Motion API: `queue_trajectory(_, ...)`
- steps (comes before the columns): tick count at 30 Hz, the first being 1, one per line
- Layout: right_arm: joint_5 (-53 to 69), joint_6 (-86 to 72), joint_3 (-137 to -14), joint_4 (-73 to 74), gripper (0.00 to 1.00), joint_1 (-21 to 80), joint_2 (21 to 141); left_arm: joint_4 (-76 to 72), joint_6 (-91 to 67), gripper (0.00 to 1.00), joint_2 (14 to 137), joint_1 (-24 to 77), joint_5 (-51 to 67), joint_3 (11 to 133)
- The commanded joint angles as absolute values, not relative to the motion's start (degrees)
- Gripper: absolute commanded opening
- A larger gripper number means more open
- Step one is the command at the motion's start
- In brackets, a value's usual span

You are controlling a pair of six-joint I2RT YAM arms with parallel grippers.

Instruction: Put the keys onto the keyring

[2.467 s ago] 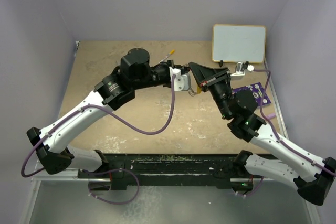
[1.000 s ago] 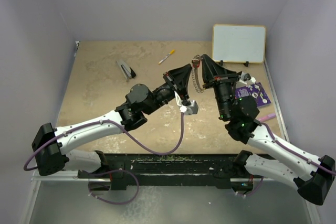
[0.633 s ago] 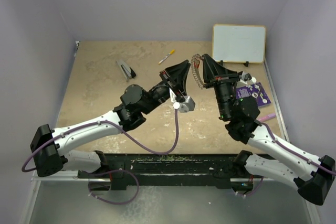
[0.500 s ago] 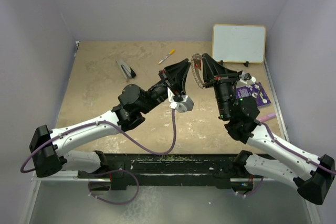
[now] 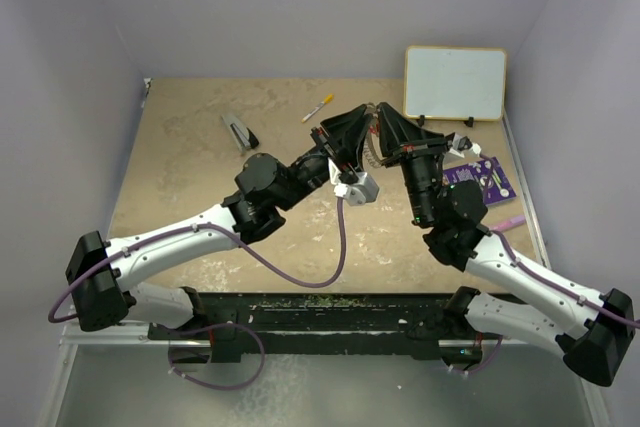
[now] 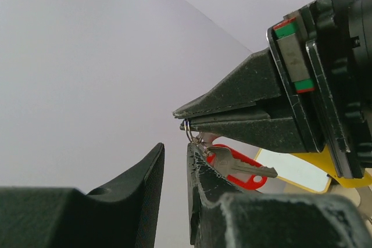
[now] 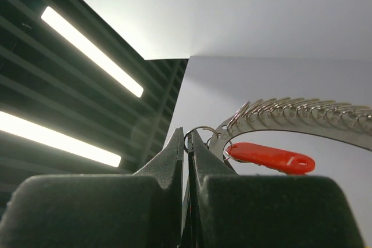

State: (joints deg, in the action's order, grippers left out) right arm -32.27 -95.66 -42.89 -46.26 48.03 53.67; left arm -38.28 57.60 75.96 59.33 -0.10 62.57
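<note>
1. Left gripper (image 6: 175,154): the jaws are slightly apart, a narrow gap with bare wall showing through it and nothing held. A second ago they were nearly together, and they have been easing open since.
2. The same gripper has also risen and turned. It was lower and off to the side of the ring, and in the overhead view it is now nose to nose with the right gripper (image 6: 182,119), tips almost meeting.
3. Right gripper: the jaws are pressed together, clamped on the small wire loop (image 7: 201,127) of the keys (image 6: 235,165). No change in that grip over the last second.
4. Keys: a silver key and the red tag (image 7: 270,156) hang from that loop, up in the air. They are just beside the left finger nearer the right gripper and well above the table.
5. Keyring (image 7: 290,113): its arc of silver pieces sweeps away from just beside the right fingertips. From overhead it hangs between the two grippers, off the table.
6. I cannot tell whether the loop is already threaded on the ring or only lying against it.
7. Meaning: opening while closing in looks like the left gripper lining up a fresh pinch on the loop or the ring end. The threading step looks in hand, not finished.
8. Risk: the wire is thin and the left gap narrow, so a slight miss would likely knock the bunch instead of catching it.
</note>
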Motion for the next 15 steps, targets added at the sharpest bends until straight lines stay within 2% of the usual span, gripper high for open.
queue_trajectory(1,-31.44,-95.08,-45.27,-51.31,0.00,48.25,53.16,-39.29,54.00,0.26,76.07,59.61,-0.77,65.14)
queue_trajectory(15,-31.68,-93.86,-45.43,-51.47,0.00,48.25,53.08,-35.42,44.99,0.26,71.98,59.64,1.74,64.79)
